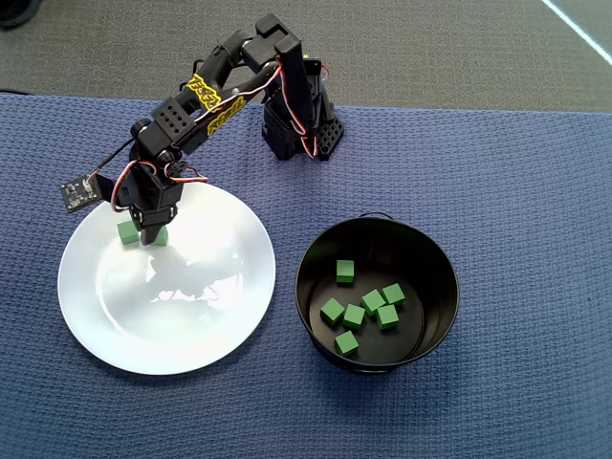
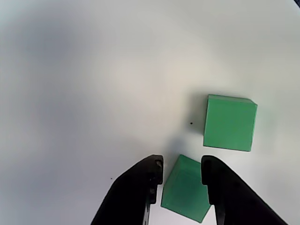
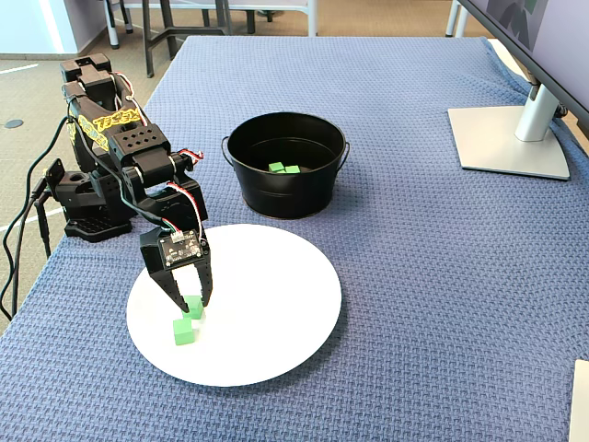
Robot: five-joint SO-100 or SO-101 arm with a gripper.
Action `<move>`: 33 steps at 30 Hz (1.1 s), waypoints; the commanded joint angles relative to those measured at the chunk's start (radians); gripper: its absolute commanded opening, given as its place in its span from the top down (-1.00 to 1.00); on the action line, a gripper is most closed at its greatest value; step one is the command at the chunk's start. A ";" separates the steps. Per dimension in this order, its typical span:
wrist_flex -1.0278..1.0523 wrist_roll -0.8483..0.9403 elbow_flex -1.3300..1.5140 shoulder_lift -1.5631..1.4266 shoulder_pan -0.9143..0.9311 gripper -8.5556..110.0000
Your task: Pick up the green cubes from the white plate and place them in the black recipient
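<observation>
Bench [image 1: 497,172] cloth, blue and woven, carries everything. On it, in the overhead view, the white plate [image 1: 191,316] lies left and the black recipient [image 1: 435,251] right, well apart from touching yet near each other. Seven green cubes [image 1: 361,308] already sit inside the recipient, so most of the job looks done. Two cubes are left on the plate at its far-left part. The gripper [image 2: 182,171] is down over one of them [image 2: 187,190], jaws parted and straddling it without yet clamping; the other cube [image 2: 229,122] lies just beside. A monitor stand [image 3: 511,138] sits far off in the fixed view. Nothing blocks the way across to the recipient.
</observation>
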State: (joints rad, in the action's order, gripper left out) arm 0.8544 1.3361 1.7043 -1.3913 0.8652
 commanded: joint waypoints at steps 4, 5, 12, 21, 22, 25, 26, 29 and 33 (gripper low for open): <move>0.077 0.023 -0.104 -0.038 -0.017 0.28; 0.097 0.021 -0.123 -0.038 -0.017 0.27; 0.233 -0.032 -0.232 -0.038 -0.014 0.27; 0.187 -0.351 -0.222 -0.014 0.023 0.29; 0.193 -0.385 -0.222 -0.008 0.025 0.29; 0.206 -0.430 -0.219 0.000 0.028 0.30; 0.212 -0.437 -0.221 0.000 0.028 0.31; 0.249 -0.428 -0.222 0.002 0.029 0.32; 0.244 -0.453 -0.212 0.005 0.032 0.33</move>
State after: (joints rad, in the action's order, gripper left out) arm 1.0876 0.9020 1.5156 -1.3790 0.8851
